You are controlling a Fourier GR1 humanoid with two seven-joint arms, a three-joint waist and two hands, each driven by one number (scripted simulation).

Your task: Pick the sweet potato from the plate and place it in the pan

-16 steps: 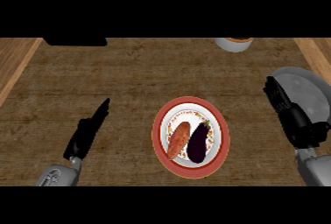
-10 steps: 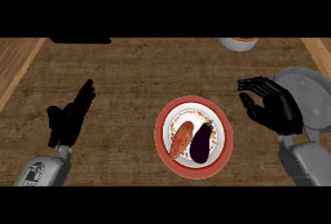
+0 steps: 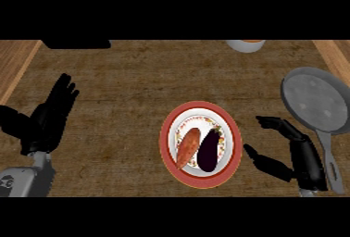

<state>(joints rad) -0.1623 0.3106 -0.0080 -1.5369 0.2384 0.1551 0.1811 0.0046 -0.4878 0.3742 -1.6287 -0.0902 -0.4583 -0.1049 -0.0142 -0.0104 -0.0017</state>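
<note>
An orange sweet potato [image 3: 188, 147] lies on the left half of a red-rimmed plate [image 3: 201, 108], beside a dark purple eggplant [image 3: 209, 149]. A grey pan [image 3: 316, 100] sits at the right, its handle [image 3: 328, 159] pointing toward me. My right hand [image 3: 295, 152] hovers between plate and pan handle, open, thumb and fingers spread toward the plate, holding nothing. My left hand [image 3: 49, 116] rests open at the left, fingers straight and pointing away.
A white cup [image 3: 245, 45] with an orange inside stands at the far edge, right of centre. A black object [image 3: 76, 44] sits at the far left edge. Wooden borders run along the counter's left and right sides.
My right hand has drawn back toward me and lower, uncovering the pan, and now sits right of the plate. The left hand has shifted slightly further left.
</note>
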